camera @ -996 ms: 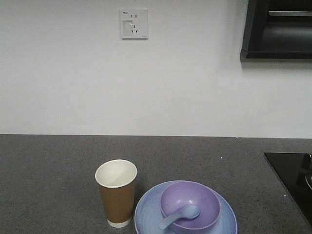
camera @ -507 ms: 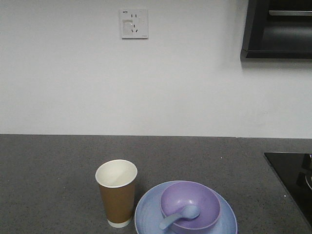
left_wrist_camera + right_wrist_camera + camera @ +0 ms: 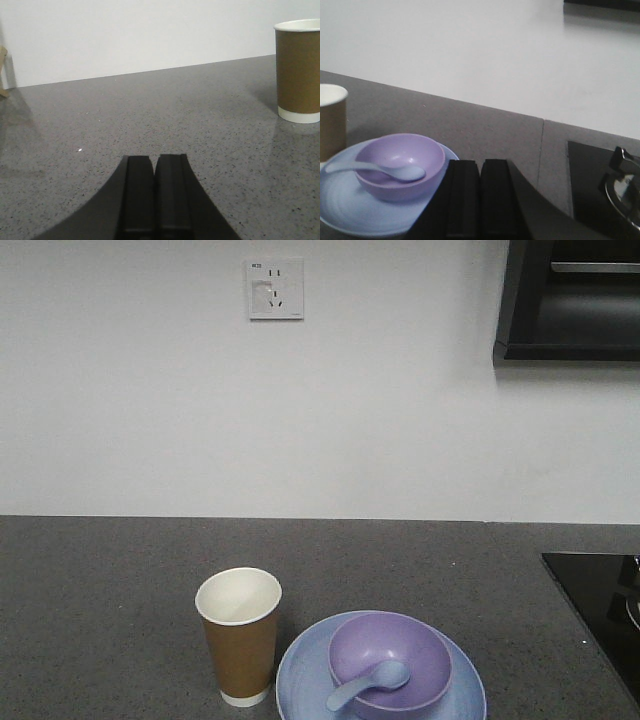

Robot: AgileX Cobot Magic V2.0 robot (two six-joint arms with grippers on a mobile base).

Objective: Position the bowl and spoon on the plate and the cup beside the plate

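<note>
Nothing has moved since the earlier frames: we find the cup, plate, bowl and spoon in the same places in the front view. The bowl [image 3: 390,661] sits on the plate [image 3: 300,680], a little toward its right side, and the spoon [image 3: 369,684] lies in the bowl with its scoop inside and its handle resting over the near-left rim. The cup [image 3: 239,635] stands upright on the bench [image 3: 100,620], just beside the left edge of the plate; whether it touches the plate we cannot tell.

We judge that the arrangement asked for is already reached, so the step in hand is only to stay away and finish cleanly. The left gripper [image 3: 153,200] has its fingers pressed together and holds nothing; it is low over the bench, with the cup well apart to its right. The right gripper [image 3: 480,200] also has its fingers pressed together and empty, and it is well above the bench, back from the plate.

To do this well, we think the right arm needs the most care: any pull-back should go up and away from the plate, because a low sideways sweep could push the plate or tip the spoon handle off the rim. The cup is tall and light, so the left arm should not pass close to it. On the far right a black cooktop [image 3: 595,610] is set in the bench.
</note>
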